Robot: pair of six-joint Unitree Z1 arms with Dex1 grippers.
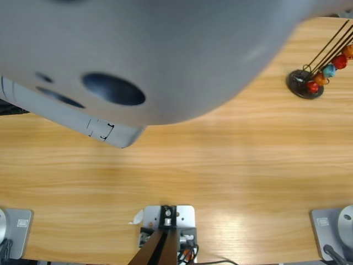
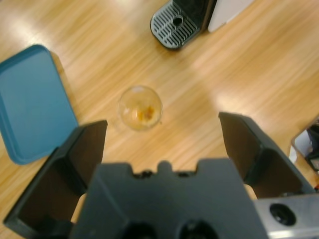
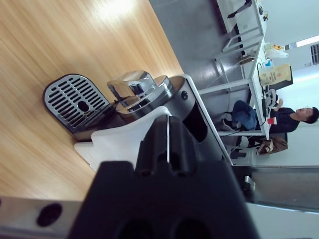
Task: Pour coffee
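At the left gripper [image 2: 162, 122]: spread wide, holding nothing. Hangs right over a small clear glass [image 2: 140, 107], one black jaw on each side of it but well above, not touching. Looks lined up that way so as to drop down and close around the glass. Inside the glass, at the bottom, just a little brownish patch, most likely the coffee [image 2: 144, 113]; too faint to be sure. Stands upright on the bare wooden table [image 2: 239, 64]. Off to one side of the glass, a flat blue tray [image 2: 30, 104] with nothing on it, maybe a spot to put things down. Farther on, the coffee machine [image 2: 182, 17] with its round grey drip grate, apart from the glass.

At the right gripper [image 3: 168, 122]: pinched shut, nothing in between. Points at the same coffee machine [image 3: 134, 89] from close by, near its shiny top part, grate [image 3: 75, 102] just beside. Looks parked there, out of the other arm's way. Far behind, a person [image 3: 294, 117] sitting at a desk.

From above, mostly one big silver elbow [image 1: 154, 55] close under the camera, hiding the glass and both grippers. In the far corner, a black rack of round coloured capsules [image 1: 309, 83], well away from everything.
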